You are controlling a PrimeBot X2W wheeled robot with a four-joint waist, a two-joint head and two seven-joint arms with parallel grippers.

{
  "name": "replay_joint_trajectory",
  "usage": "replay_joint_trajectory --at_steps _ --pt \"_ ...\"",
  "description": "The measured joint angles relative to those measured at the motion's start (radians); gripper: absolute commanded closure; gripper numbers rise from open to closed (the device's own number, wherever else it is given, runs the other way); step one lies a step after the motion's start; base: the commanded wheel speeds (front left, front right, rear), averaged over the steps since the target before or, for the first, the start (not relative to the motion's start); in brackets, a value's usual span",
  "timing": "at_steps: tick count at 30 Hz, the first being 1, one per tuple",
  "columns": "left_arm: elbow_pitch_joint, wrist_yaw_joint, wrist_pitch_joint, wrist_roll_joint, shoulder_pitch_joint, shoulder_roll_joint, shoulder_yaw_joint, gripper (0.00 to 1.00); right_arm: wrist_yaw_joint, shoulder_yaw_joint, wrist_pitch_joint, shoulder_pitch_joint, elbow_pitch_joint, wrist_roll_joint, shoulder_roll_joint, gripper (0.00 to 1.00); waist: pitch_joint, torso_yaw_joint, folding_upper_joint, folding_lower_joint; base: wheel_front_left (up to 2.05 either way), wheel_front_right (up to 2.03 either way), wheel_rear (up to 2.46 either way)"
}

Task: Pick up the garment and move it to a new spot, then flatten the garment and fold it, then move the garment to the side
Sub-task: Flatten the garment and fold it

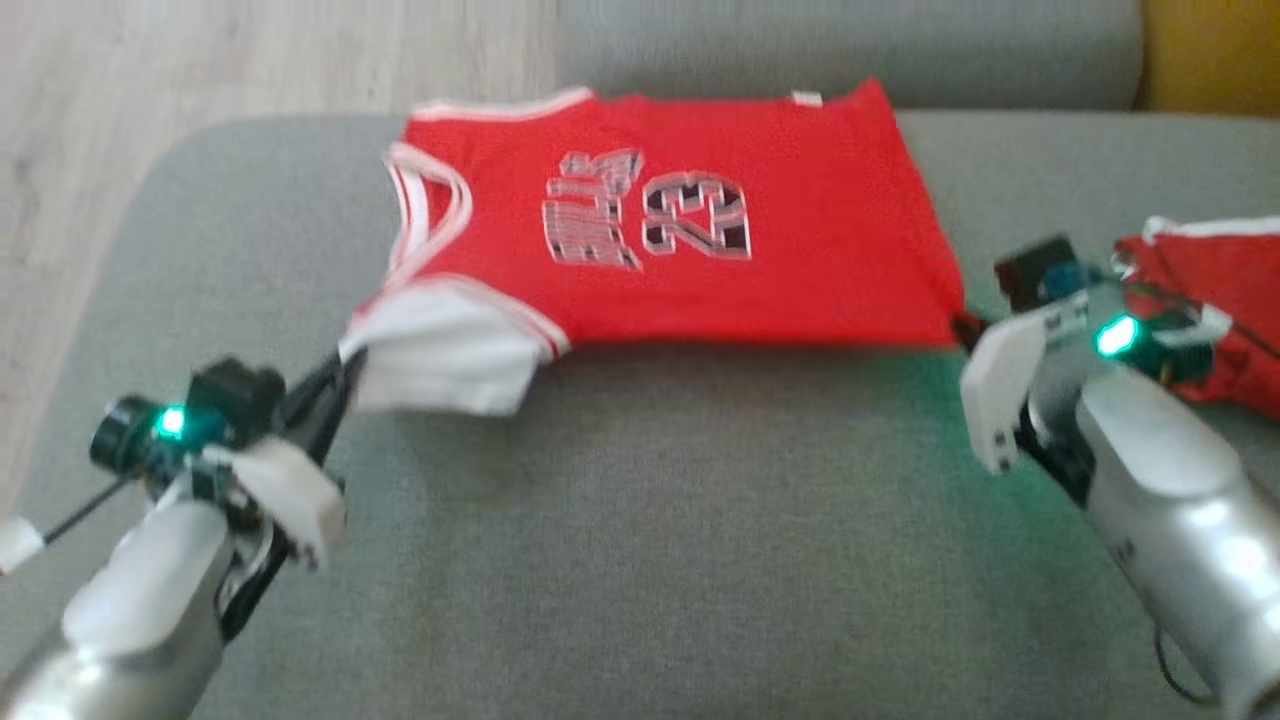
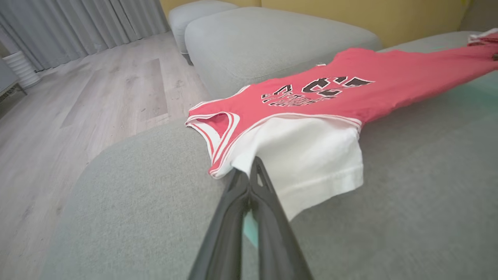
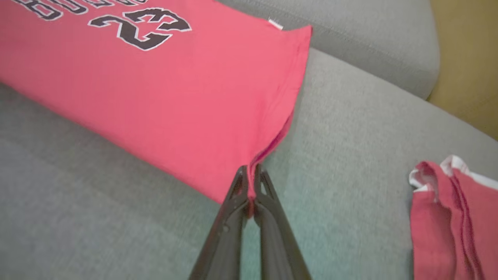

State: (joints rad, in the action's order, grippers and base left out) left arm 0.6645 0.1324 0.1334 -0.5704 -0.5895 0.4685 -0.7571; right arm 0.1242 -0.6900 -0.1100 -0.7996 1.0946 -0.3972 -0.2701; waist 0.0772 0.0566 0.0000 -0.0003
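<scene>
The garment (image 1: 700,260) lies spread at the far edge of the sofa seat (image 1: 650,560); another garment (image 1: 1225,300) lies at its right edge.

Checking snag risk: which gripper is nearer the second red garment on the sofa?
Right. The right gripper, pinching the jersey at its hem, is beside the second garment; the left gripper, on the white sleeve, is across the jersey.

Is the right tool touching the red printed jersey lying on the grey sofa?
Touching. The right wrist view shows the right tool shut on the hem corner of the red printed jersey, with fabric pinched between its tips.
</scene>
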Motion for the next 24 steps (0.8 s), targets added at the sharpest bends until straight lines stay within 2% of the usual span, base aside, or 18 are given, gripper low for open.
replay_joint_trajectory --at_steps 6,9,12,17,24 --pt "-0.169 0.000 -0.094 -0.039 0.122 0.098 -0.067 1.00 0.000 -0.176 -0.170 0.137 -0.250 -0.244 -0.168 1.00 -0.092 0.004 0.0000 0.0000 0.00 0.00 0.00" --pt "-0.266 -0.001 -0.142 -0.053 0.192 0.136 -0.088 1.00 0.000 -0.227 -0.229 0.182 -0.365 -0.337 -0.250 1.00 -0.129 0.004 0.0000 0.0000 0.00 0.00 0.00" --pt "-0.363 -0.026 -0.179 -0.073 0.246 0.166 -0.093 1.00 0.000 -0.255 -0.260 0.222 -0.464 -0.400 -0.312 1.00 -0.155 0.005 0.0000 0.0000 0.00 0.00 0.00" --pt "-0.507 -0.080 -0.235 -0.093 0.303 0.217 -0.093 1.00 0.000 -0.283 -0.293 0.257 -0.580 -0.445 -0.365 1.00 -0.165 0.004 0.0000 0.0003 0.00 0.00 0.00" --pt "-0.545 -0.088 -0.293 -0.093 0.294 0.237 -0.094 1.00 0.000 -0.256 -0.299 0.258 -0.609 -0.447 -0.372 1.00 -0.141 0.007 0.0000 0.0003 0.00 0.00 0.00"
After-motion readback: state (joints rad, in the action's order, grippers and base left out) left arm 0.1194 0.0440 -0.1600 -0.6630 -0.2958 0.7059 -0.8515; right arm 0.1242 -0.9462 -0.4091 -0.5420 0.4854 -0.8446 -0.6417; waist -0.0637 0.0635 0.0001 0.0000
